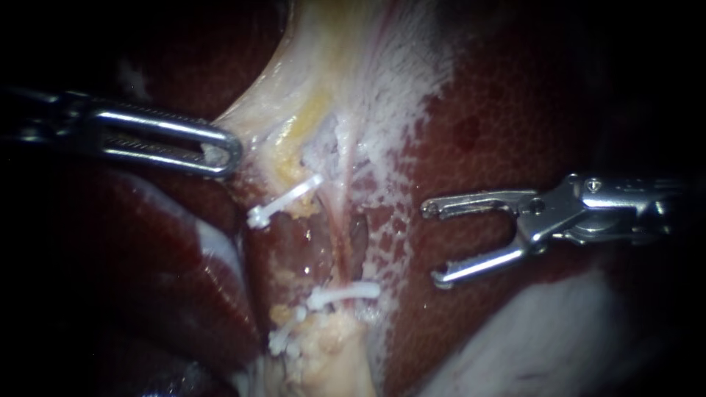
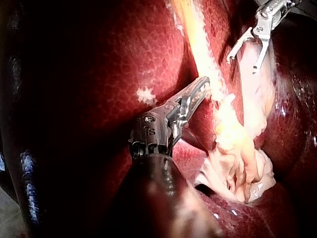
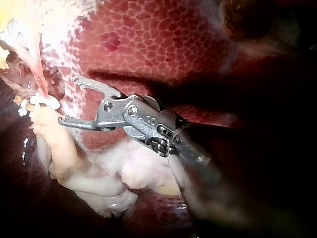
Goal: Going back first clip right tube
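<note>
Two tubes run down the middle of the endoscope view, and the thin pink one (image 1: 340, 235) is the right one. A white clip (image 1: 283, 200) crosses the upper left, a second white clip (image 1: 344, 293) lies across the pink tube lower down, and a third (image 1: 285, 340) sits below left. My right instrument (image 1: 432, 244) is off to the right over the liver (image 1: 515, 110), jaws open and empty, well apart from the tubes. My left instrument (image 1: 224, 151) is shut on the edge of the pale yellow tissue (image 1: 323, 66) and holds it to the left.
In the right wrist view the right instrument (image 3: 69, 100) stands just short of a clip (image 3: 44, 101), with a pale lump of tissue (image 3: 64, 148) beneath it. In the left wrist view the left instrument (image 2: 202, 88) grips the yellow band, with the right instrument (image 2: 242, 63) ahead.
</note>
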